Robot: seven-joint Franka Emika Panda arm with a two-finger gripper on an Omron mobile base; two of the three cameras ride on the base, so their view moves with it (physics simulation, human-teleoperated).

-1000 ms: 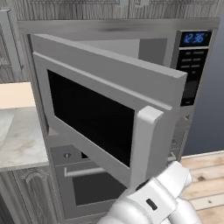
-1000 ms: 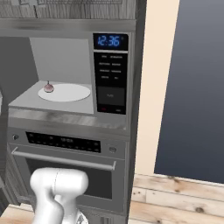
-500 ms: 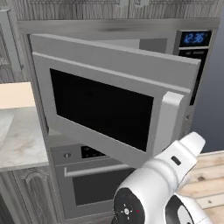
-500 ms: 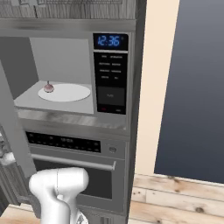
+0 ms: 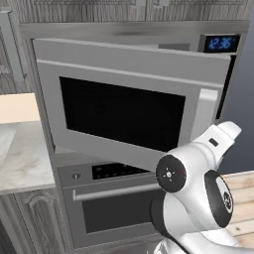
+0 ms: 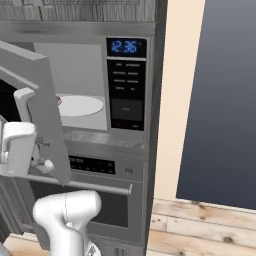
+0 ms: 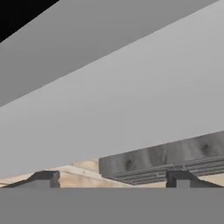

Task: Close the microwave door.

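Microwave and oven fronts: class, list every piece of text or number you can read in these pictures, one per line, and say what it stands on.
"12:36" in blue digits, on the clock at the top of the microwave.
Keypad strip labels: too small and blurred to read.
Oven display strip markings: too blurred to read.

Microwave door (image 5: 124, 104) partly ajar

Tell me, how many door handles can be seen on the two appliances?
2. One vertical bar handle stands at the free edge of the microwave door. One horizontal bar handle runs across the oven door below. Others may be hidden.
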